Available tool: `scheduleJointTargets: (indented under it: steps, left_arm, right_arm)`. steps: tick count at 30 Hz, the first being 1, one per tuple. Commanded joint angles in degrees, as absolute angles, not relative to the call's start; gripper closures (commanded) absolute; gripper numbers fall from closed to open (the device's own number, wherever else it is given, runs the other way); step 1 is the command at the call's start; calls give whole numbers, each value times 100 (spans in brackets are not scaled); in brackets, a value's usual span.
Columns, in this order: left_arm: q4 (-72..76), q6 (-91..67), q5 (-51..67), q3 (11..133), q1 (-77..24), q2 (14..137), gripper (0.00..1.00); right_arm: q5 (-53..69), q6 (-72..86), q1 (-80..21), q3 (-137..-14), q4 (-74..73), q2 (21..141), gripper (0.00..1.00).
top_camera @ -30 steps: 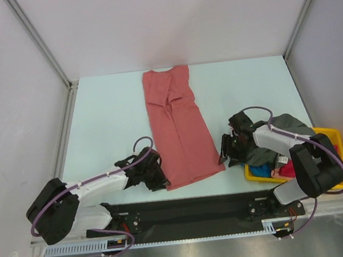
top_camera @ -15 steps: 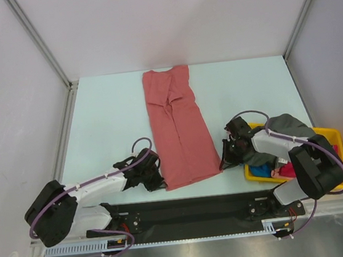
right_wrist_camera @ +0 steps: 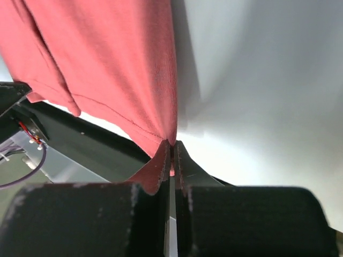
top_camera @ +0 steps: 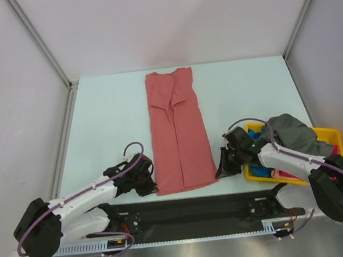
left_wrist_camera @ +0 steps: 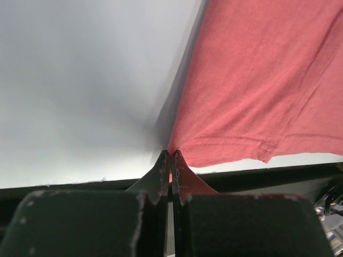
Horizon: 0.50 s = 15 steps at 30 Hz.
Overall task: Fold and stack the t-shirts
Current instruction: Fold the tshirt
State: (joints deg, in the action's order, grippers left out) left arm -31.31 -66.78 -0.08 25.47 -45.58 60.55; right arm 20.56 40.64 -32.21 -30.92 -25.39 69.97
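The salmon-red t-shirt (top_camera: 177, 128) lies as a long narrow strip down the middle of the table, sleeves folded in. My left gripper (top_camera: 150, 182) is shut on its near left corner (left_wrist_camera: 179, 144), the hem pinched between the fingertips. My right gripper (top_camera: 221, 171) is shut on the near right corner (right_wrist_camera: 166, 136) in the same way. A dark grey t-shirt (top_camera: 293, 132) is heaped over the yellow tray, with bright blue cloth (top_camera: 262, 171) and a bit of magenta-pink cloth (top_camera: 285, 172) beneath it.
The yellow plastic tray (top_camera: 333, 135) stands at the near right, beside the right arm. A black strip (top_camera: 187, 207) runs along the table's near edge under both arms. Grey walls close in the table on the left, back and right.
Both grippers closed on the salmon-red t-shirt's near corners. The shirt's near hem has been drawn to the left and toward the near edge, and both arms have shifted toward the near edge.
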Motion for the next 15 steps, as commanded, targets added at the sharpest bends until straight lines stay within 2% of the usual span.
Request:
scheduleJointTargets:
  steps: [1,6,11,15]
  left_arm:
    - [-3515,-6330,-255,2855,-4509,5906,100]
    - [-3928,-5723,-202,4094,-3974,6651,100]
    - [-3691,-4932,140,5173,-2744,7390,100]
    - [-3744,-4290,394,6405,-2268,8690,100]
  right_arm:
    - [2013,4272,-3235,-3304,-2724,6776,100]
    - [2048,3745,-2699,-4498,-3014,7555,100]
    - [2250,3192,-2207,-5754,-3102,8725,100]
    - [2223,2936,-2004,-7220,-3339,9833,100]
